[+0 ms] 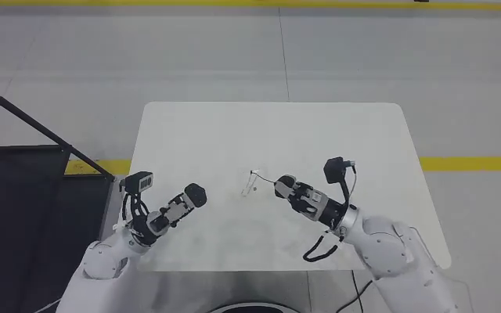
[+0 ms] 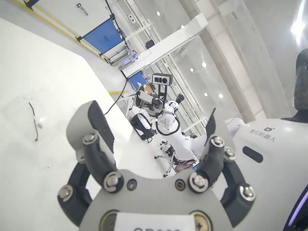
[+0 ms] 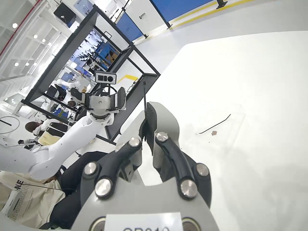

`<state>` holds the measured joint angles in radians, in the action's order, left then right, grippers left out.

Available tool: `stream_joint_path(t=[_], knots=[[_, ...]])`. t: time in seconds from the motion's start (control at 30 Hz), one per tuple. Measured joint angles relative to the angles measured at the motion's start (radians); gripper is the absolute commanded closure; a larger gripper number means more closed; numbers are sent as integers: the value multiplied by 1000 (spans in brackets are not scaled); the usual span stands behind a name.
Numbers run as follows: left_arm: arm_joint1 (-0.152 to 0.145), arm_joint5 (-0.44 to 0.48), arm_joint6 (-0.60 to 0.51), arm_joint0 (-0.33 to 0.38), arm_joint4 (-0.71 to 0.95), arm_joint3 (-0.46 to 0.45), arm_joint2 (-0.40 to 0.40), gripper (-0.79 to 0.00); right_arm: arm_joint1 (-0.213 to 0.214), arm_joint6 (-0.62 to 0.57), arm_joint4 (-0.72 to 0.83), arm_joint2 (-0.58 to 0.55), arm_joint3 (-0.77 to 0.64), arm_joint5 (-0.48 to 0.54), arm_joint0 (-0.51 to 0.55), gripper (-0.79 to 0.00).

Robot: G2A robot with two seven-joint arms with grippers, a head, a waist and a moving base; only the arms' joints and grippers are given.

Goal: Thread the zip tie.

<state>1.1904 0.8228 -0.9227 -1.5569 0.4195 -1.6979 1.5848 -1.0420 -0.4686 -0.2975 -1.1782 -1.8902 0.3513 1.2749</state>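
Observation:
My right gripper hovers over the middle of the white table, shut on a thin black zip tie that sticks out past its fingertips toward the left arm. A second black zip tie lies flat on the table on a clear plastic sheet, just beyond the held one. My left gripper is near the table's front left, open with nothing between its fingers, a short way from the tie's free end.
A small brown speck lies on the sheet beside the loose tie. A black frame and dark mat stand left of the table. The back half of the table is bare white surface.

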Motion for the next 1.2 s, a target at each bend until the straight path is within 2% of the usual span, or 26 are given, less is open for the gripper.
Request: stream_joint_path(t=[0.3, 0.4, 0.53, 0.63, 0.73, 0.93, 1.2], knots=[[0, -1, -2, 0, 1, 0, 0, -785, -1, 0, -8, 6, -4, -19, 0, 0], [0, 0, 12, -1, -16, -10, 1, -785, -10, -23, -21, 38, -2, -142, -30, 0], [3, 111, 103, -26, -121, -47, 28, -785, -34, -74, 41, 107, 29, -340, -114, 0], [3, 186, 149, -47, -168, -62, 51, -785, -51, -115, 121, 138, 80, -451, -185, 0], [4, 191, 200, -56, -209, -86, 80, -785, -66, -142, 207, 158, 140, -527, -242, 0], [7, 189, 256, -66, -243, -95, 86, -785, -82, -218, 316, 165, 226, -642, -314, 0], [7, 189, 266, -60, -257, -80, 78, -785, -81, -299, 326, 162, 266, -724, -334, 0]])
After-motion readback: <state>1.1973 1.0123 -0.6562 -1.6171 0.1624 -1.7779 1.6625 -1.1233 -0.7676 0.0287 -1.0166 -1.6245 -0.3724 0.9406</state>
